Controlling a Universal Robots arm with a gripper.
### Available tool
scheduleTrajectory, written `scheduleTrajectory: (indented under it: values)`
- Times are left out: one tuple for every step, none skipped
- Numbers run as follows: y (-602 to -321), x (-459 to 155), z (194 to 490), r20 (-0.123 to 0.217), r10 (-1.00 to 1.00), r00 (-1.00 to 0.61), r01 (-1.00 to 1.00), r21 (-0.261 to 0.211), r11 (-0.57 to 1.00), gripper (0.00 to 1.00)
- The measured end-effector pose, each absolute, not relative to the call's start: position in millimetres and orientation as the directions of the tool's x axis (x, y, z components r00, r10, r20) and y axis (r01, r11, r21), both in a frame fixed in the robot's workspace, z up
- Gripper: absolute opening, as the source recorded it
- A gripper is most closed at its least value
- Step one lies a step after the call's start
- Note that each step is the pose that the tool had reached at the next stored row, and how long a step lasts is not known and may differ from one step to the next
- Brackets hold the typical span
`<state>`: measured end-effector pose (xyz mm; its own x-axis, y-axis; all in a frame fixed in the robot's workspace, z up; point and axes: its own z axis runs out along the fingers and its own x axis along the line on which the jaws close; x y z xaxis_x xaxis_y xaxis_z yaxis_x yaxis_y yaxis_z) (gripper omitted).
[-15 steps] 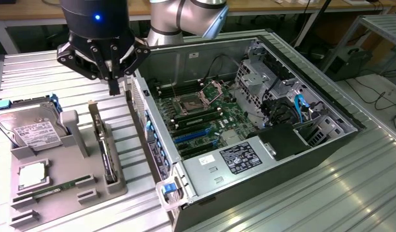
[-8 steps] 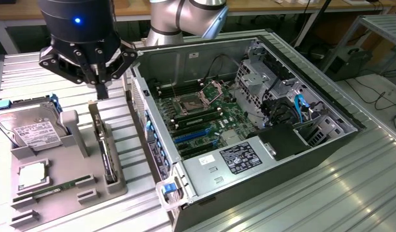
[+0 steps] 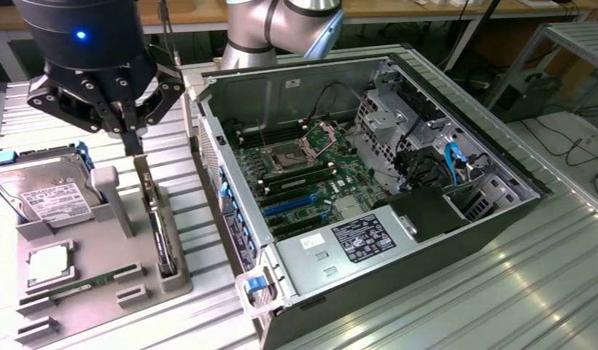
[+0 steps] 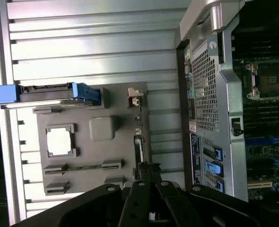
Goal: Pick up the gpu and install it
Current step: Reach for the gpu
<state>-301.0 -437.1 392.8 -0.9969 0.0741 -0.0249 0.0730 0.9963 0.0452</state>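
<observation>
Gpu [image 3: 161, 227] thin, dark, standing edge-on in grey holder [image 3: 92, 251]; pincer [image 3: 133, 143] near its end.

My gripper [image 3: 133, 148] is matt black, and the wrist housing [image 3: 80, 33] above it is smooth and faintly glossy. The gpu [image 3: 160, 232] shows a strip of bare silver metal along its edge. The tray [image 3: 95, 288], lower left of the frame, is matt grey plastic. The table [image 3: 494, 292] is ribbed aluminium with a soft sheen. The computer case [image 3: 279, 95] is dull sheet metal.
</observation>
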Motion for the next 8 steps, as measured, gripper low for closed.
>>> scheduleTrajectory:
  values:
    - [-437,-304,393,-0.025,0.074,-0.997,0.073,0.045,0.996,0.11]
    - [-438,-307,393,-0.025,0.074,-0.997,0.073,0.045,0.996,0.11]
    - [-438,-309,393,-0.025,0.074,-0.997,0.072,0.045,0.996,0.11]
    - [-438,-315,393,-0.025,0.073,-0.997,0.072,0.045,0.996,0.11]
    - [-439,-317,393,-0.025,0.073,-0.997,0.072,0.045,0.996,0.11]
    - [-439,-318,393,-0.025,0.073,-0.997,0.072,0.045,0.996,0.11]
    - [-439,-318,393,-0.025,0.073,-0.997,0.072,0.045,0.996,0.11]
    - [-439,-318,393,-0.025,0.073,-0.997,0.071,0.045,0.996,0.11]
